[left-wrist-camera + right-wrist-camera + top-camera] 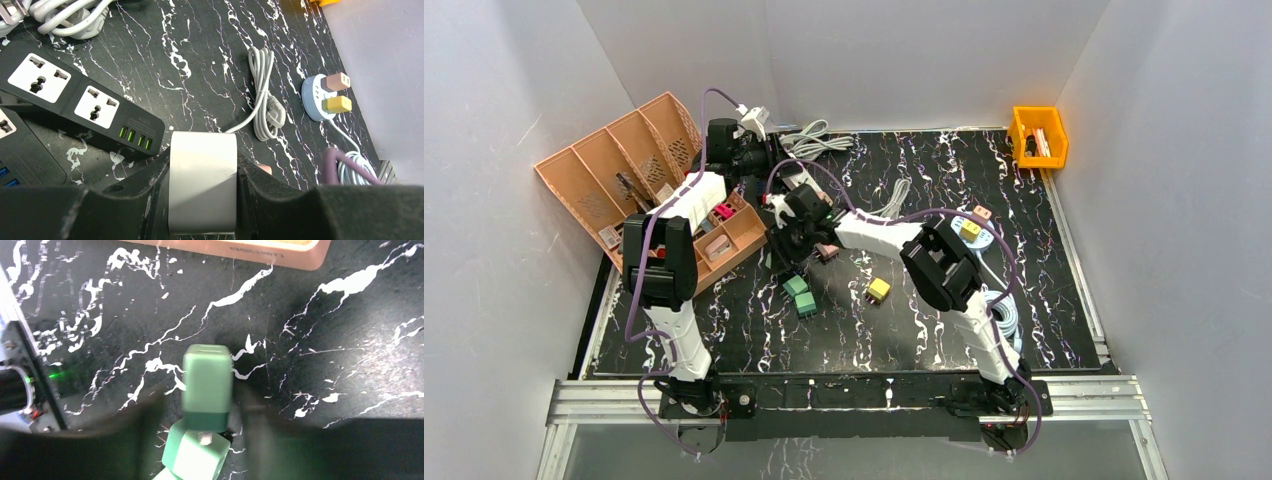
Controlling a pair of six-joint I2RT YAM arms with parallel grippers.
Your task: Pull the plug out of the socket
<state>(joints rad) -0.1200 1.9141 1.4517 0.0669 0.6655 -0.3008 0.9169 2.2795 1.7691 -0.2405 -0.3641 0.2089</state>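
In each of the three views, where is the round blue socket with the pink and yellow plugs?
Top external: round blue socket, right of centre on the black marbled table.
Left wrist: the socket is at the right, at mid-height.
Right wrist: not in it.
Shared landmark: that table, seen in all three.

table [1064, 300]: black top, white veining | upper left: peach divided organizer [589, 185] | upper right corner: orange bin [1016, 135] | top centre: bundled white cables [819, 140] | centre: green plugs [805, 304], yellow plug [878, 290] near, to their right | right: round socket [311, 100], coiled white cable [1009, 315] below it | left wrist view, left side: black power strip [80, 102]; mid-frame: looped white cord [264, 100]
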